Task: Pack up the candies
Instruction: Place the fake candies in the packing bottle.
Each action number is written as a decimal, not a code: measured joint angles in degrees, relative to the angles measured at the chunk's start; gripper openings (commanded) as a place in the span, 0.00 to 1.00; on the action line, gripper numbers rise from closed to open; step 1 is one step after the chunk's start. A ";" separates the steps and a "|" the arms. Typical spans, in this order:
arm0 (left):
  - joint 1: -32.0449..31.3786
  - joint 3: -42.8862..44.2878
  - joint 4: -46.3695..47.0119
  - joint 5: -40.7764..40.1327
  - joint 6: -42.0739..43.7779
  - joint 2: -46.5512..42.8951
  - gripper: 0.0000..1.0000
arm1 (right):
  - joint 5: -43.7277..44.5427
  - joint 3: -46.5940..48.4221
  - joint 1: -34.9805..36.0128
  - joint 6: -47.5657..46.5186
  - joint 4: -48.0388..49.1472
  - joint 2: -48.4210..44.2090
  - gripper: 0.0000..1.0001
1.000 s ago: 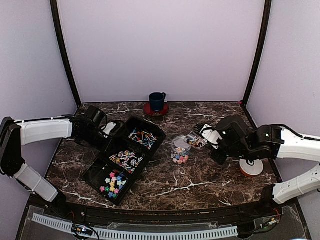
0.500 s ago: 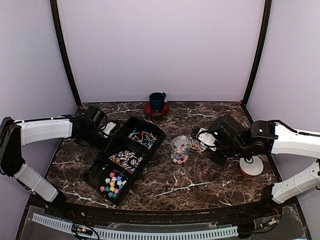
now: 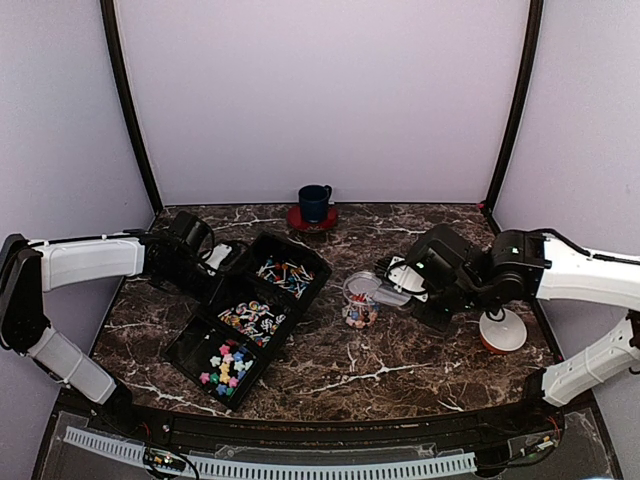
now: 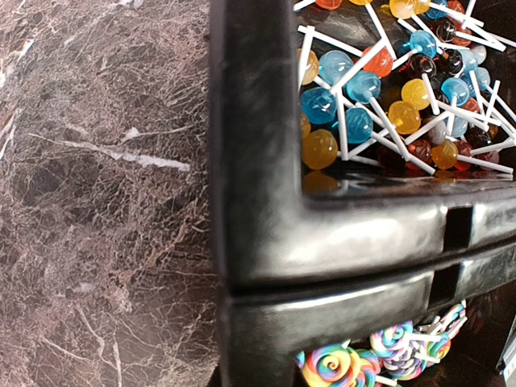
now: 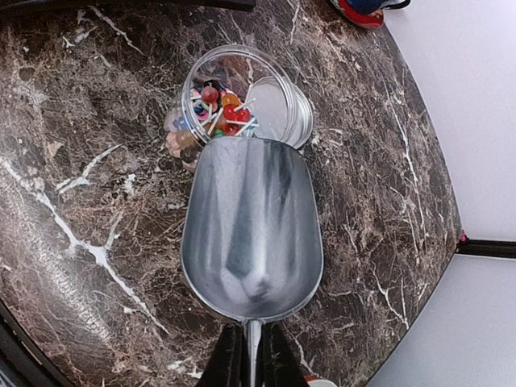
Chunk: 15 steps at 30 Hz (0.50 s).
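Candies (image 5: 219, 113) lie in the clear jar (image 5: 276, 101), which you find in the upper middle of the right wrist view. Red and orange ball lollipops with white sticks are on top, and pastel pieces sit lower down against its wall. Your right gripper (image 5: 251, 363) is clamped on the thin handle of a metal scoop (image 5: 251, 226) at the bottom edge of that view, one finger on either side. The scoop's bowl shows only bare metal. Its front lip meets the jar's near rim, but you cannot tell whether they touch.

Left of centre in the top view stands a black tray (image 3: 300, 252) with three compartments. The upper one holds ball lollipops (image 4: 363, 89) in blue, yellow and orange. The middle one holds swirl lollipops (image 4: 334, 367), and the lowest holds star-shaped pieces (image 3: 225, 362) in pink, yellow, blue and white. Your left gripper (image 3: 218, 260) sits at the tray's upper left edge with its jaws together. You cannot tell whether they pinch the rim.

A dark blue mug (image 3: 314, 200) on a red saucer (image 3: 300, 222) stands at the back of the marble table (image 3: 400, 370).
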 measured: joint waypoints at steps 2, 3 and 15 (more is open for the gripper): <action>0.00 0.00 0.00 0.00 0.00 0.00 0.00 | 0.61 0.83 0.42 0.17 -1.44 0.42 0.00; 0.00 0.00 0.00 0.00 0.00 0.00 0.00 | 0.92 1.25 0.61 0.28 -2.23 0.68 0.00; 0.00 0.04 -0.02 -0.07 0.00 0.00 0.00 | 5.25 7.89 2.82 0.63 -7.50 4.50 0.00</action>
